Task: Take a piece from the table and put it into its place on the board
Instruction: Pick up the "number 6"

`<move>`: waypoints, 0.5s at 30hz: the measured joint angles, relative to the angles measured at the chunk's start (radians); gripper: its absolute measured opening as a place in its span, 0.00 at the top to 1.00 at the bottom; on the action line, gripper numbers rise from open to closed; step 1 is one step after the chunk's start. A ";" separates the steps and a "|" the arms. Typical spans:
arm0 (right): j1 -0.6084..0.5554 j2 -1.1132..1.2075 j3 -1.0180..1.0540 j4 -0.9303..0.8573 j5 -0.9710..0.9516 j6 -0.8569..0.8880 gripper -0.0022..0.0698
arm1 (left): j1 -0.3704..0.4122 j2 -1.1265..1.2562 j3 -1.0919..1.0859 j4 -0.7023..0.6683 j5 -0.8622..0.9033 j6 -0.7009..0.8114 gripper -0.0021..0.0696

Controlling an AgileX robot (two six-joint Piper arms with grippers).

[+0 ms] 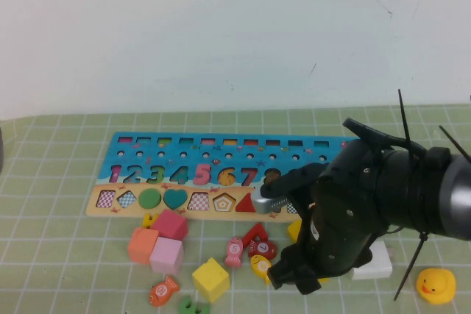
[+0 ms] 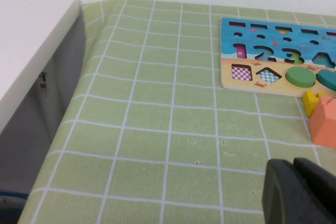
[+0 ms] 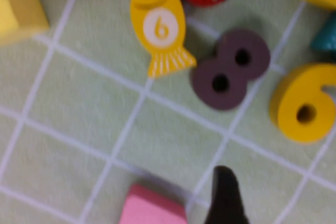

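Green checked tablecloth covers the whole surface. Far to the left, the left gripper hangs over bare cloth, well short of the board's near end. It is closed, and nothing shows in it.

Next comes the long flat wooden puzzle board, blue above with its row of numerals and tan below with shape recesses. The place printed 6 lies between 5 and 7, toward its right half.

Right of that, the right arm's bulk hides the cloth below the board's right end in the high view. The right gripper is low over the loose pieces there. Only one dark tip of it shows, so I cannot tell whether it is spread or closed; it holds nothing visible.

The small flat yellow wooden numeral 6 lies flat on the cloth. It is not beneath that tip but off to one side, just beyond the brown wooden numeral 8, its long axis oblique to the grid lines. The right arm is by far the nearer, and probably needs a sideways shift first.
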 joint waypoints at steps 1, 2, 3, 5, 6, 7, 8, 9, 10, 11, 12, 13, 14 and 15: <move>0.000 0.002 0.000 -0.003 -0.011 0.005 0.36 | 0.000 0.000 0.000 0.000 0.000 0.000 0.97; 0.000 0.005 0.000 -0.005 -0.024 0.012 0.35 | 0.000 0.000 0.000 0.000 0.000 0.000 0.97; 0.000 0.006 0.000 -0.009 -0.033 0.014 0.35 | 0.000 0.000 0.000 0.000 0.000 0.000 0.97; -0.004 0.009 0.000 -0.012 -0.049 0.020 0.34 | 0.000 0.000 0.000 0.000 0.000 0.000 0.97; -0.006 0.014 -0.002 -0.013 -0.051 0.022 0.34 | 0.000 0.000 0.000 0.000 0.000 0.000 0.97; -0.013 0.019 -0.004 -0.017 -0.054 0.027 0.34 | 0.000 0.000 0.000 0.000 0.000 0.000 0.97; -0.018 0.028 -0.004 -0.022 -0.054 0.035 0.34 | 0.000 0.000 0.000 0.000 0.000 0.000 0.97; -0.023 0.034 -0.006 -0.023 -0.056 0.037 0.34 | 0.000 0.000 0.000 0.000 0.000 0.000 0.97; -0.031 0.044 -0.006 -0.026 -0.056 0.040 0.34 | 0.000 0.000 0.000 0.000 0.000 0.000 0.97; -0.035 0.053 -0.006 -0.028 -0.056 0.042 0.34 | 0.000 0.000 0.000 0.000 0.000 0.000 0.97; -0.039 0.062 -0.006 -0.028 -0.056 0.044 0.34 | 0.000 0.000 0.000 0.000 0.000 0.000 0.97; -0.042 0.071 -0.006 -0.030 -0.056 0.045 0.34 | 0.000 0.000 0.000 0.000 0.000 0.000 0.97; -0.042 0.078 -0.006 -0.030 -0.060 0.047 0.34 | 0.000 0.000 0.000 0.000 0.000 0.000 0.97; -0.042 0.084 -0.006 -0.032 -0.062 0.049 0.34 | 0.000 0.000 0.000 0.000 0.000 0.000 0.97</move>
